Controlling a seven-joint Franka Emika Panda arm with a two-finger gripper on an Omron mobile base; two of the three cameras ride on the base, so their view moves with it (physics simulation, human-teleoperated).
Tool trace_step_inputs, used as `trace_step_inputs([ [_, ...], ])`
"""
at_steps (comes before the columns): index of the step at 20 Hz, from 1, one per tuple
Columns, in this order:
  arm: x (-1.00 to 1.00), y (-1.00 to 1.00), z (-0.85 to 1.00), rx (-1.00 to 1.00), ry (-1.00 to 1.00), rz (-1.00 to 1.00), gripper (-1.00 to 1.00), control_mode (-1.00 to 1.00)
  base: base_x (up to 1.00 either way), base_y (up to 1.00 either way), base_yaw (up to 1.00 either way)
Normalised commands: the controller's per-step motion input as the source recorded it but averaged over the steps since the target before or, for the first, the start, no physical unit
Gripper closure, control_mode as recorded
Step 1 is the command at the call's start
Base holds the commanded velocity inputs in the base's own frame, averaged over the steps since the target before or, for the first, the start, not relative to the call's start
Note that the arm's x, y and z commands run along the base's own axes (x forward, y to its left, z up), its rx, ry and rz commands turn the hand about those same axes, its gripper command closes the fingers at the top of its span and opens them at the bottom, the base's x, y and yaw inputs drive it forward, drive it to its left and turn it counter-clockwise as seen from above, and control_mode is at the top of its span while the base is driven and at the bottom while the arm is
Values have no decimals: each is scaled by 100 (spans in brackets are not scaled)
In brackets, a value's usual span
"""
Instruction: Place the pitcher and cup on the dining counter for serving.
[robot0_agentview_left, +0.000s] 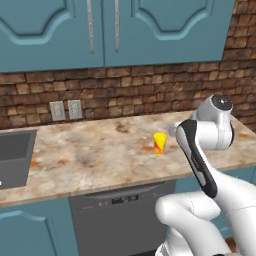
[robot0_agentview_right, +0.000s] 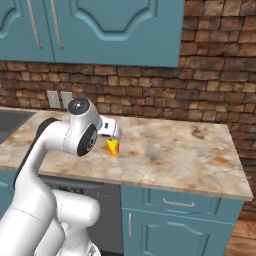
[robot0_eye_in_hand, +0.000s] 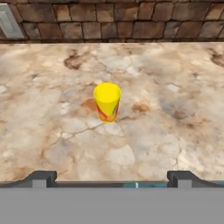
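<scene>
Left base view, cup: the small yellow cup (robot0_agentview_left: 159, 142) with its orange-red lower part stood upright on the marbled counter (robot0_agentview_left: 90, 155), well right of the dark sink (robot0_agentview_left: 15, 157) and just left of the arm's bent upper links.
Right base view, cup: the cup (robot0_agentview_right: 113, 147) sat directly below and just ahead of the white hand; the gripper (robot0_agentview_right: 114, 134) itself was largely hidden there, its jaws unreadable.
Hand view, relation: the cup (robot0_eye_in_hand: 107, 102) lay straight ahead on the centre line between the two dark fingertips (robot0_eye_in_hand: 41, 178), its long axis vertical, apart from both.
Hand view, jaws: spread fully wide, holding nothing, touching nothing.
Judgement: a straight advance should bring the cup between the jaws.
</scene>
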Motion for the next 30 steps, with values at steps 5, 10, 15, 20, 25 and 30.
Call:
trace_step_inputs([
  [5, 41, -22, -28, 0, 3, 0, -100, -100, 0, 0, 0],
  [10, 41, -3, -40, 0, 5, 0, -100, -100, 0, 0, 0],
  [15, 45, 0, -38, 0, 5, 0, -100, -100, 0, 0, 0],
  [20, 46, 0, -30, 0, 5, 0, -100, -100, 0, 0, 0],
  [25, 43, 0, -27, 0, 5, 0, -100, -100, 0, 0, 0],
  [30, 36, 0, -20, 0, 6, 0, -100, -100, 0, 0, 0],
])
